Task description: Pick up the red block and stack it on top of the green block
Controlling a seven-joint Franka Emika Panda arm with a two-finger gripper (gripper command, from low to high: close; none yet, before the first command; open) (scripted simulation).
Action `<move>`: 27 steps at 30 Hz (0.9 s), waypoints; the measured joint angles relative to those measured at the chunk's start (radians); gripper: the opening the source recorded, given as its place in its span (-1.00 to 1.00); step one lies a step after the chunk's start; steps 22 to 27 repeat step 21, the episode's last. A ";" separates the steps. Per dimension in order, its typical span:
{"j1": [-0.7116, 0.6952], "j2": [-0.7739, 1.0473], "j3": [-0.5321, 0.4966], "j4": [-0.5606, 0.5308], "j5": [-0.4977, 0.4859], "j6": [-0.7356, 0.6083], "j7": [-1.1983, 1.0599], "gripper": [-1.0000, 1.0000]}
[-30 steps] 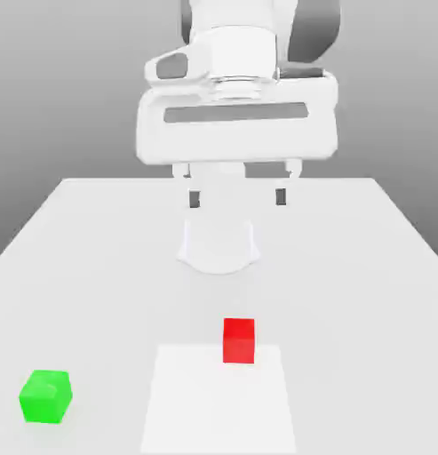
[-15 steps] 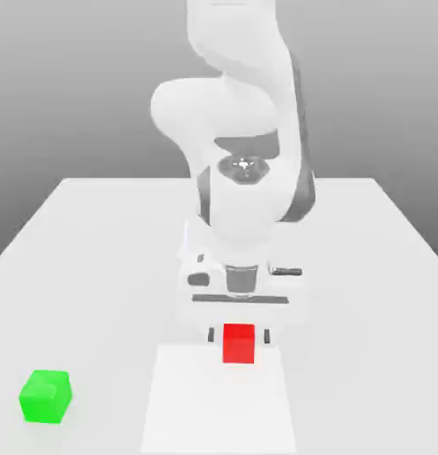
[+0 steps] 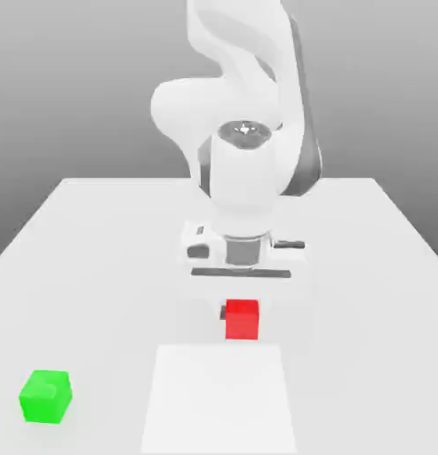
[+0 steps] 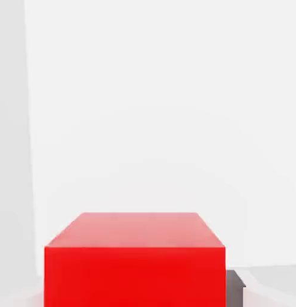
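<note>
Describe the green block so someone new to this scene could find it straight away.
Start at the white table in the exterior view and go to its near corner on that view's left. The green block sits there alone, well apart from the red block under the arm; it's the only green thing.

The arm [image 3: 244, 98] is glossy white with rounded, bulging link shells and a dark grey band running down its side on the exterior view's right. A round joint cap [image 3: 247, 131] sits on top of the wrist, grey-rimmed with a small bright metallic centre. Below it a grey cylindrical flange meets the wide, flat white hand body [image 3: 243, 254], which carries small dark grey insets at both ends and a thin dark slot along its lower edge.
</note>
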 joint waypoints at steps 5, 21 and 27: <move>-0.138 0.085 -0.109 0.170 0.004 -0.092 -0.155 -1.00; -0.390 0.393 -0.173 0.486 0.106 -0.097 -0.498 1.00; -0.390 0.393 -0.173 0.486 0.106 -0.097 -0.498 1.00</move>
